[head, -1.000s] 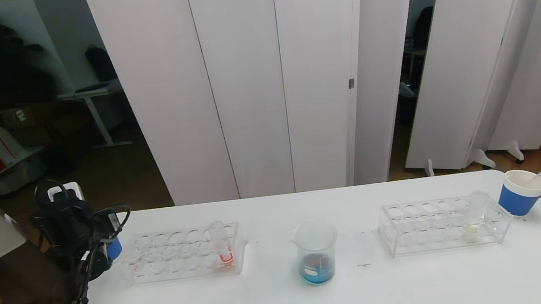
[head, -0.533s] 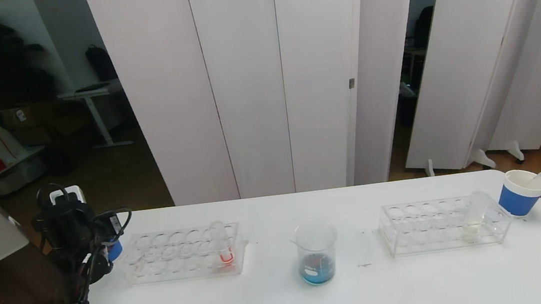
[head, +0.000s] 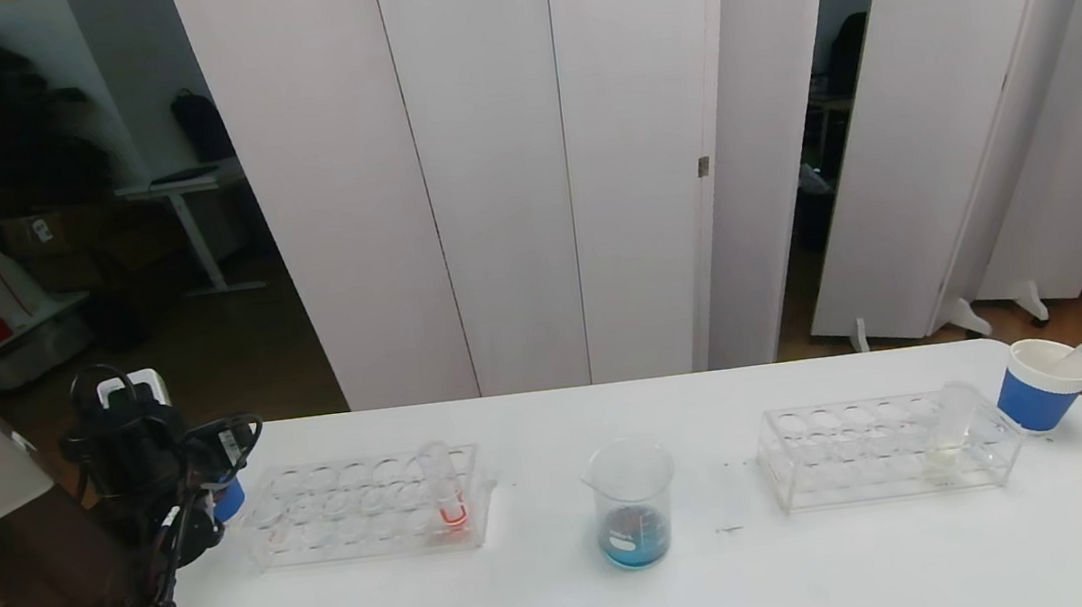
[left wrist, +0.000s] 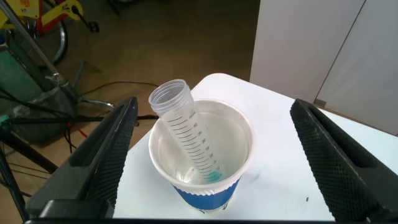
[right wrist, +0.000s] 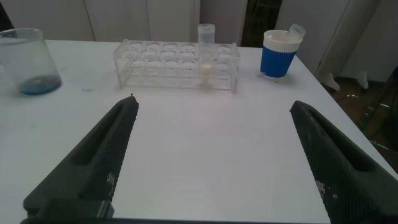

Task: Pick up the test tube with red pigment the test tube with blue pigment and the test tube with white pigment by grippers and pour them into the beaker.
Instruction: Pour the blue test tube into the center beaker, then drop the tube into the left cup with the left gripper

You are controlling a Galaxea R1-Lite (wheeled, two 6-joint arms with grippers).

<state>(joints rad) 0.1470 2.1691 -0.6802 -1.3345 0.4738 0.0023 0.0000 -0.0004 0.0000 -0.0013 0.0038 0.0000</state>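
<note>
Two clear plastic racks [head: 366,508] flank my small clear glass beaker [head: 632,505] at mid-bench, holding blue liquid. My left tool [left wrist: 211,155], fingers apart, hovers over a blue-sleeved paper cup [left wrist: 202,158] containing the nearly emptied blue-pigment tube [left wrist: 186,134]. My right tool [right wrist: 211,155], also apart, faces the cream-white tube [right wrist: 206,56], racked. White bench [head: 572,602], white screens behind.

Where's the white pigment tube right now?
In the head view, the test tube with white pigment stands in the clear rack on the robot's right side of the table, near the rack's end closest to the blue-sleeved paper cup.
</note>
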